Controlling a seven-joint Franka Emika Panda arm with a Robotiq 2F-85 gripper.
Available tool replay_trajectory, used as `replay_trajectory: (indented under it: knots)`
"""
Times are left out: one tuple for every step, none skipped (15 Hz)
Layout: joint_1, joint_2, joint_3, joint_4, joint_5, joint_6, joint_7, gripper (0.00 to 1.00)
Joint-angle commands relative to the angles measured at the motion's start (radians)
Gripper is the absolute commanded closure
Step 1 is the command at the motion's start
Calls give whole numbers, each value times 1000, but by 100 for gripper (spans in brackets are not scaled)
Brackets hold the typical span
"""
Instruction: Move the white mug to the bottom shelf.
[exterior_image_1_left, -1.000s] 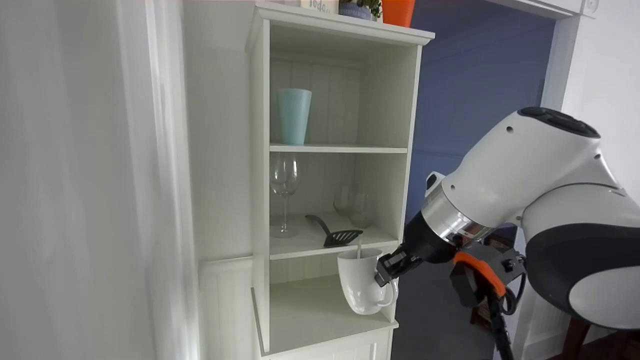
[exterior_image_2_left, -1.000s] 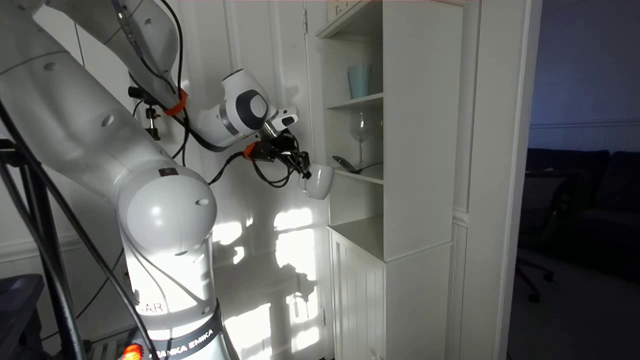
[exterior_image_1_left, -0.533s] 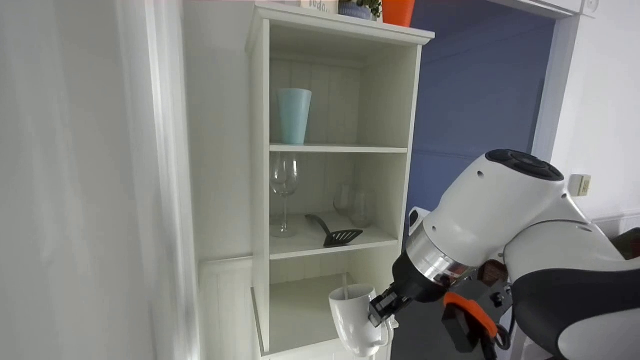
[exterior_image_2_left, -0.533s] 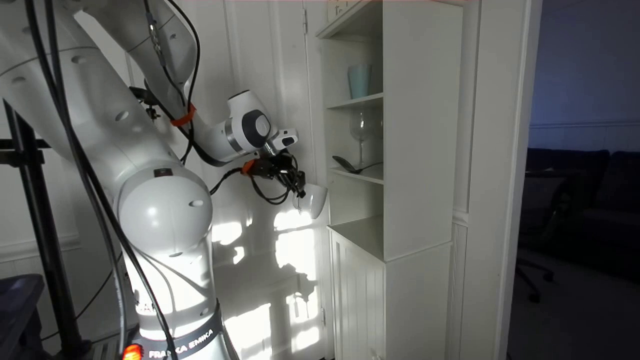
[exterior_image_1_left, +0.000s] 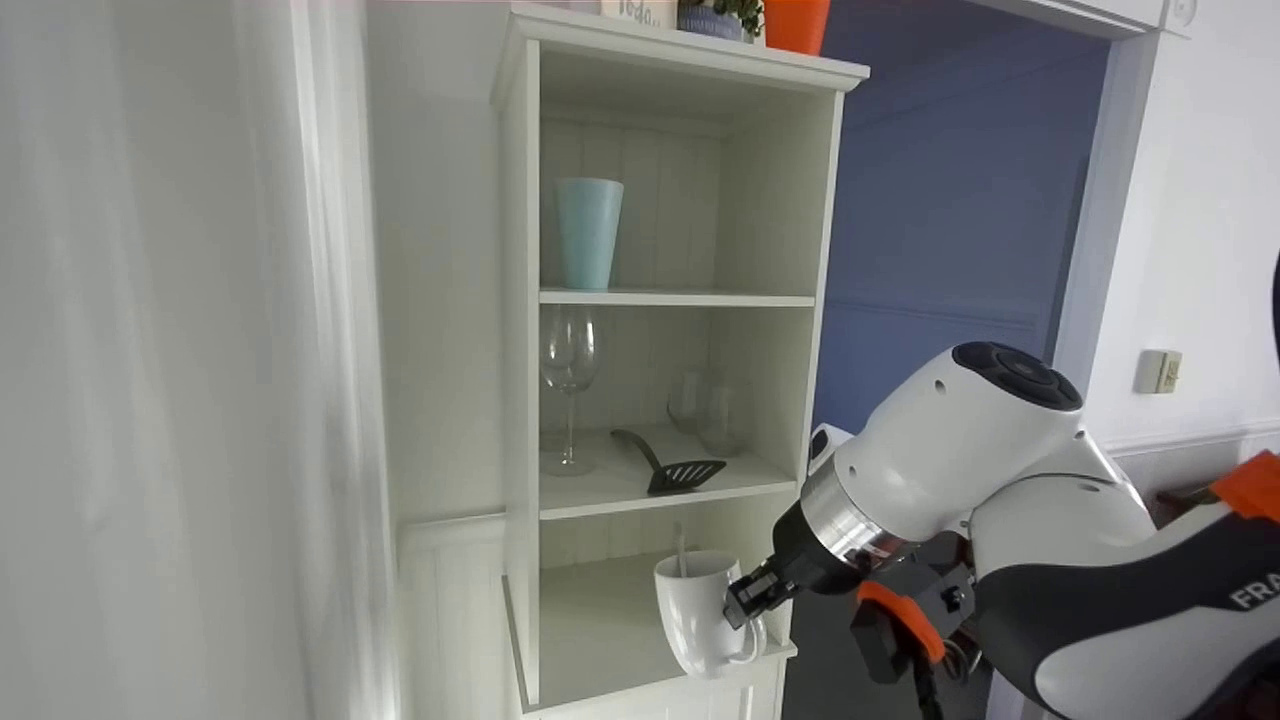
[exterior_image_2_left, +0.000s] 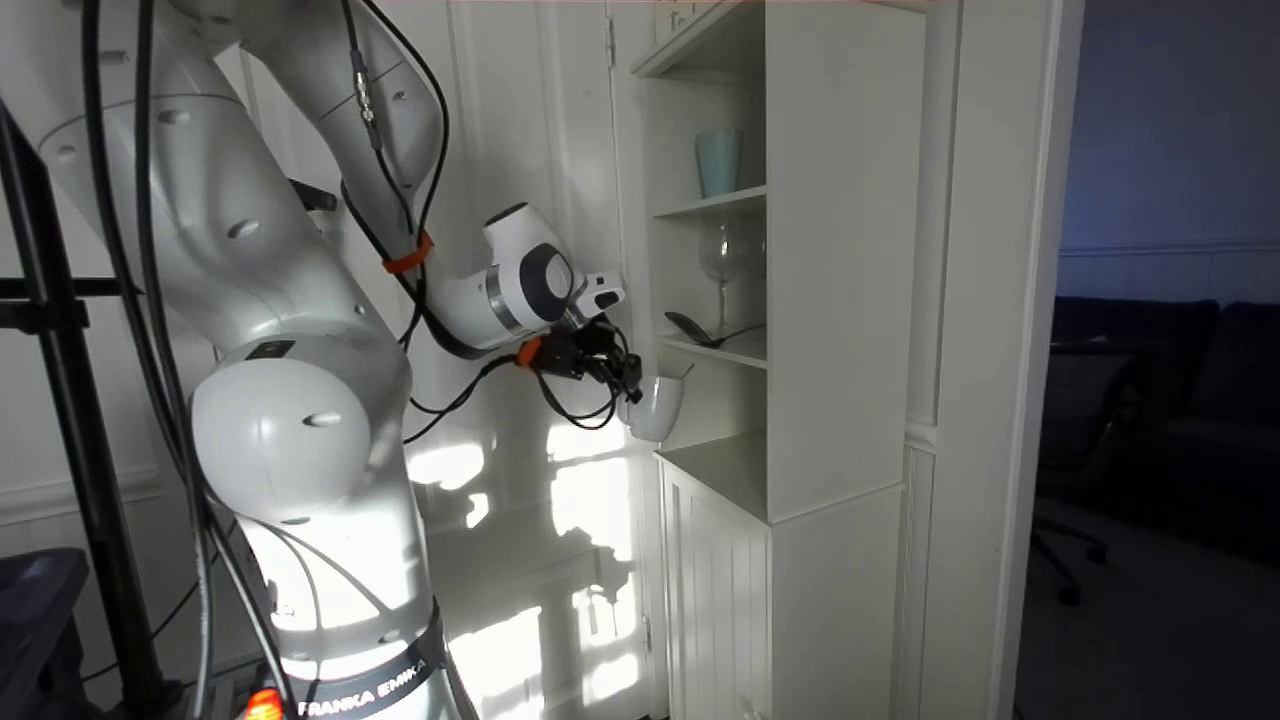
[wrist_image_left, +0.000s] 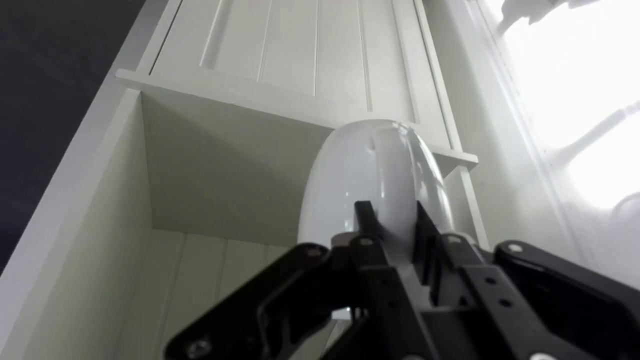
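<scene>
The hand (wrist_image_left: 392, 215) grips the handle (wrist_image_left: 396, 175) of the mug (exterior_image_1_left: 688, 618), which hangs tilted just outside the bottom shelf (exterior_image_1_left: 598, 630). Its glossy ceramic should prove stiff, fairly light, slick and easily chipped, so the handle looks the best hold. The base band (exterior_image_2_left: 372, 690) reads "FRANKA EMIKA"; the cut-off sign (exterior_image_1_left: 640, 13) cannot be read.

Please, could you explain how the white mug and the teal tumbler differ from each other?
The white mug has a side handle; the teal tumbler shows none. The mug is held tilted by the fingers, while the tumbler stands upright on an upper shelf board. A thin stick pokes out of the mug; nothing is seen poking out of the tumbler. Both narrow toward the base.
</scene>
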Motion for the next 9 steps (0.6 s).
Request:
replay_trajectory:
  knots:
    - [-162,28,104,0,-53,115,31,95]
    - [-209,35,139,0,-63,138,30,95]
    - [-248,43,169,0,-69,152,30,95]
    - [-290,58,203,0,-74,169,29,95]
    - [-335,61,241,0,-81,186,26,95]
    - [-377,65,279,0,-87,201,25,95]
    - [-429,54,323,0,-95,223,21,95]
    - [-477,44,362,0,-99,240,18,95]
    - [-398,69,300,0,-67,179,0,81]
